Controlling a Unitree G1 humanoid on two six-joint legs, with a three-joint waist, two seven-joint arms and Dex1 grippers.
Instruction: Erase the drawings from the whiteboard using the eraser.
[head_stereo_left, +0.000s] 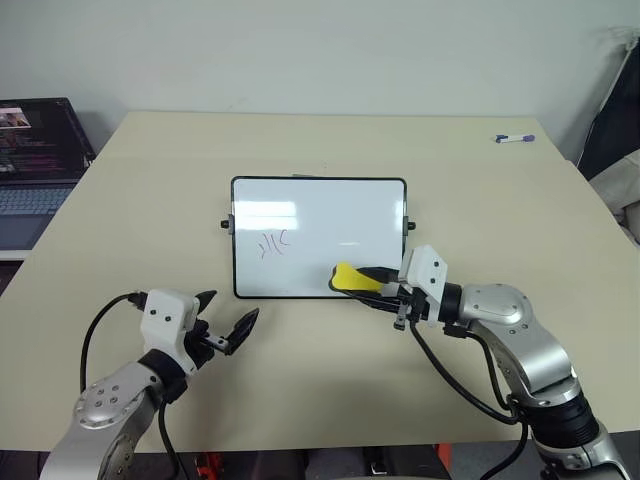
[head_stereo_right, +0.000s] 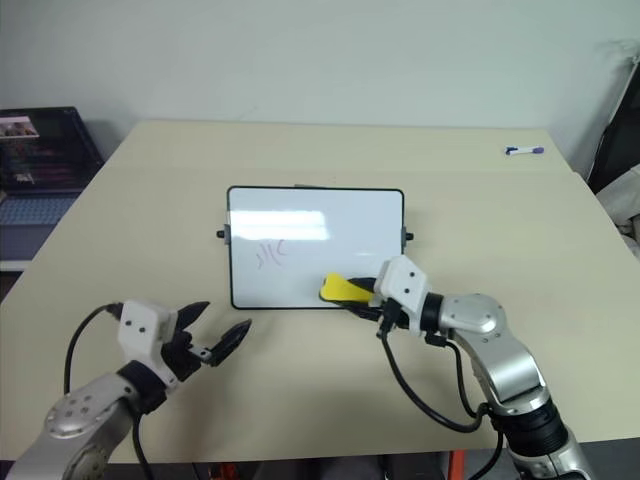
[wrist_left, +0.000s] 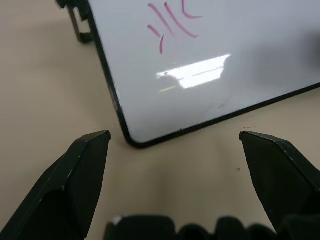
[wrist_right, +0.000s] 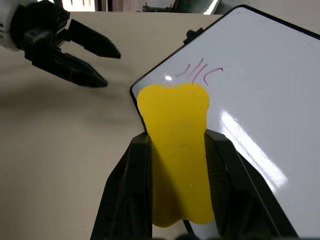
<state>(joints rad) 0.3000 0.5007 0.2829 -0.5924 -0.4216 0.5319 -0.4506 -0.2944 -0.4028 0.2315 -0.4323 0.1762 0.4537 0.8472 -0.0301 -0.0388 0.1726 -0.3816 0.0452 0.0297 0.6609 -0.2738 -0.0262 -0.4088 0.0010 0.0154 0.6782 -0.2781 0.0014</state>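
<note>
From the head camera's left eye, the whiteboard (head_stereo_left: 318, 237) stands propped up near the middle of a beige table (head_stereo_left: 480, 200). The drawings (head_stereo_left: 273, 243) sit on the board's left half, toward its near edge. The right gripper (head_stereo_left: 362, 279) pinches the eraser (head_stereo_left: 345, 277), whose yellow tip lies over the board's near edge, right of the drawings and apart from them. The left gripper (head_stereo_left: 228, 322) hangs over the table just near of the board's near-left corner, its fingers spread and holding nothing. A marker (head_stereo_left: 515, 138) lies at the table's far right, and a laptop (head_stereo_left: 35, 165) stands off the table's left side.

The right eye gives the same layout.

In the left wrist view, two spread black fingers (wrist_left: 75, 180) frame the board's rounded corner, with the pink strokes beyond it on the white surface.

In the right wrist view, the fingers (wrist_right: 132, 195) clamp the eraser from both sides; its tip points toward the drawings, short of them, with the left gripper open beyond.
</note>
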